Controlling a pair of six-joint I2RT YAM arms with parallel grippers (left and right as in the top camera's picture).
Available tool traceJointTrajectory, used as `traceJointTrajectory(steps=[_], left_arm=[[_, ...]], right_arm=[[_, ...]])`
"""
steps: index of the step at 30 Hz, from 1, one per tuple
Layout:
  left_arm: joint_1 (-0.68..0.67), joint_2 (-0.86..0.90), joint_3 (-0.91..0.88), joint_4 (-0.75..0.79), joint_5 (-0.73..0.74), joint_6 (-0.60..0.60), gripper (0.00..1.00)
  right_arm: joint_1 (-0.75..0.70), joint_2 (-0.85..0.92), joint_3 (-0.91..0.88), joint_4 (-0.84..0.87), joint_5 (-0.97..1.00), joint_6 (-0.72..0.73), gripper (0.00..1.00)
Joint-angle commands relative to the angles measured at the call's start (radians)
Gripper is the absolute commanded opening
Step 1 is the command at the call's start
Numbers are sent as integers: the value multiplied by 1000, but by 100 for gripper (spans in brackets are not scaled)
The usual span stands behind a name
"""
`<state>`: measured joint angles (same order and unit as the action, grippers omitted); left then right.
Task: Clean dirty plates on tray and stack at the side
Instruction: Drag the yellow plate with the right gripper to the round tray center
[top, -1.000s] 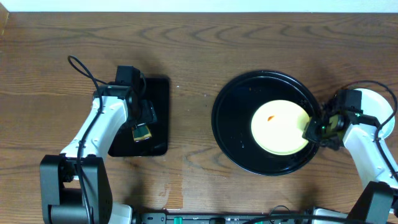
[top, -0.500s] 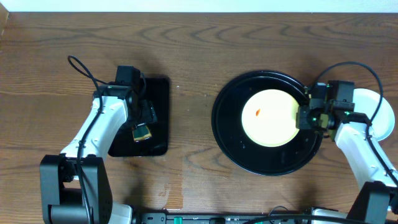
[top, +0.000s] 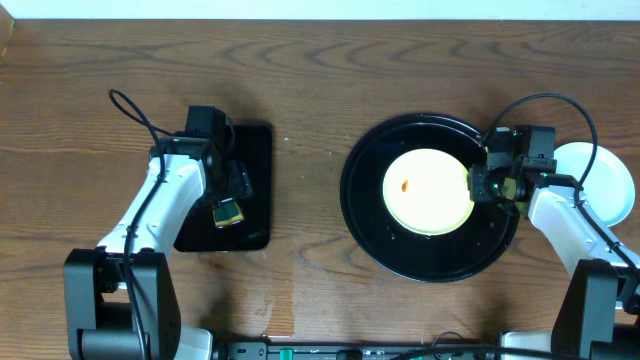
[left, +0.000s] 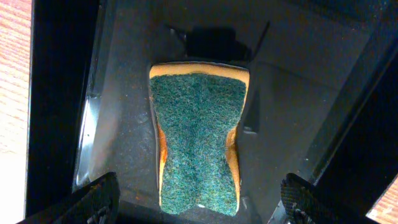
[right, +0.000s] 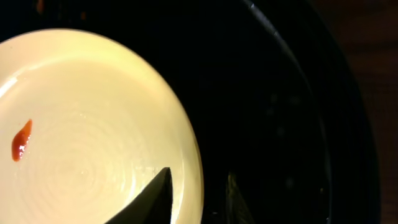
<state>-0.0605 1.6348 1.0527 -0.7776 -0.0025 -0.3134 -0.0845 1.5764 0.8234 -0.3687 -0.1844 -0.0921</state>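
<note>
The yellow plate (top: 428, 190) has slid from the tray's (top: 370, 235) right side to its middle, with the right claw (top: 480, 183) riding along. That claw now straddles the plate's rim, fingers slightly apart, so not pinching, I'd say. The left claw (left: 202, 202) hangs wide open over the sponge (left: 198, 124), well left of the tray. The risk is an unheld plate skating on that glossy tray once scrubbing starts, and the orange smear (top: 405, 185) is still on it.

Plates: one yellow plate (top: 428, 192) with one orange smear (top: 405, 185), plus one pale plate (top: 612, 185) off to the right; can't tell if more are stacked under it. Trays: two, one round black tray (top: 370, 228) and one rectangular black tray (top: 256, 160). One sponge (left: 198, 140); two robot arms, left arm (top: 165, 195) and right arm (top: 562, 216).
</note>
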Motion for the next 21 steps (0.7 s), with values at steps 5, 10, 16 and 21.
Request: traceJointTrajectory(steps=[5,10,16,21], left_arm=[[5,6,-5,-2,-5,6,83],[5,6,-5,-2,-5,6,83],[5,6,-5,-2,-5,6,83],[5,6,-5,-2,-5,6,84]], right_arm=[[5,2,12,-187,5,299,36],[5,5,-30,-188,70,390,35],[5,32,-111,2,84,380,7],[7,33,-112,101,83,231,1]])
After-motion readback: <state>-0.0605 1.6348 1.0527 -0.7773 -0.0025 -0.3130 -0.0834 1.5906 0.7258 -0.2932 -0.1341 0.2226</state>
